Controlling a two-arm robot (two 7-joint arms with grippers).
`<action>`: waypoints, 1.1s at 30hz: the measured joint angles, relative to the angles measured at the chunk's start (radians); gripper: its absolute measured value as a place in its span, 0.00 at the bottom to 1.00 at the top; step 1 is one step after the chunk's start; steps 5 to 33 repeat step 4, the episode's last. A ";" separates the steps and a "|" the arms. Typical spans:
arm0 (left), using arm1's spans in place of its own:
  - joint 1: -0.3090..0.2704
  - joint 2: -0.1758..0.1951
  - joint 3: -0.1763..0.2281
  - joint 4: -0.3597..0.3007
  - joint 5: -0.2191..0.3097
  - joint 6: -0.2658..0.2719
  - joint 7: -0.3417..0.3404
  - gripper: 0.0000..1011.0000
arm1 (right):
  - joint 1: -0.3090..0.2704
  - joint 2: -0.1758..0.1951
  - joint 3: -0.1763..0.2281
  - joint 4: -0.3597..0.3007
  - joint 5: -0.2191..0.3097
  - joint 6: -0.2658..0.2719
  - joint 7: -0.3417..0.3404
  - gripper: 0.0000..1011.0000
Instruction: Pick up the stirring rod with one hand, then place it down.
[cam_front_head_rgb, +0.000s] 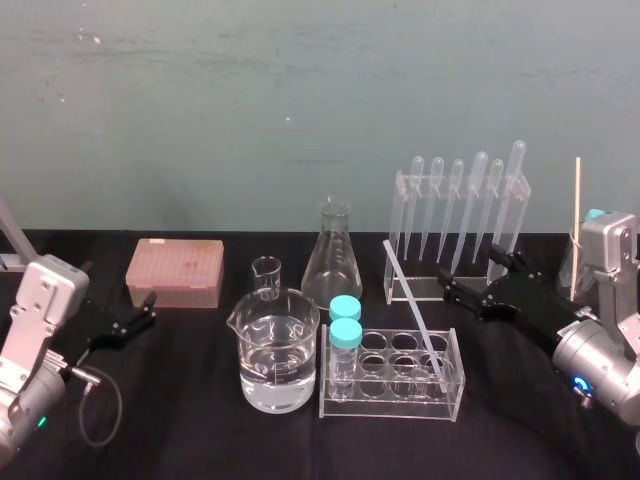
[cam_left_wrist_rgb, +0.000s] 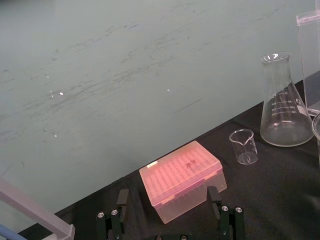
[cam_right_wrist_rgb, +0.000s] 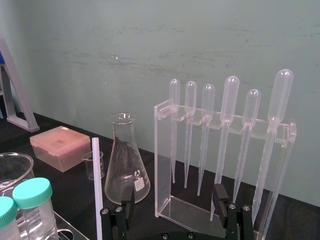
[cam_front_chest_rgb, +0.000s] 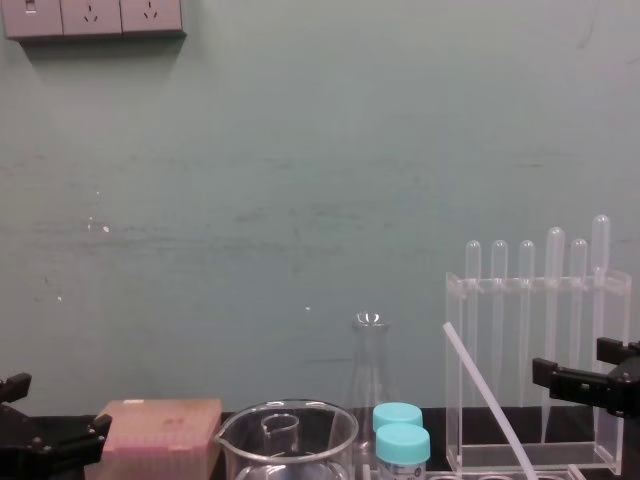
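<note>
1. Head view: high, looking forward and down over the whole table (cam_front_head_rgb: 200, 430).
2. Chest view: low, near table level, facing the wall (cam_front_chest_rgb: 300, 200); it shares the pipette rack (cam_front_chest_rgb: 535, 286) and flask (cam_front_chest_rgb: 368, 385) with the head view.
3. Left wrist view: looks past the left gripper (cam_left_wrist_rgb: 168, 200), close on the pink box (cam_left_wrist_rgb: 182, 175).
4. Right wrist view: looks past the right gripper (cam_right_wrist_rgb: 173, 197), close on the pipette rack, with the pink box beyond.
</note>
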 joint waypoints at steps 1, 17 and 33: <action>0.000 0.000 0.000 0.000 0.000 0.000 0.000 0.99 | 0.000 0.000 0.000 0.000 0.000 0.000 0.000 0.99; 0.000 0.000 0.000 0.000 0.000 0.000 0.000 0.99 | 0.000 0.000 0.000 0.000 0.000 0.000 0.000 0.99; 0.000 0.000 0.000 0.000 0.000 0.000 0.000 0.99 | 0.000 0.000 0.000 0.000 0.000 0.000 0.000 0.99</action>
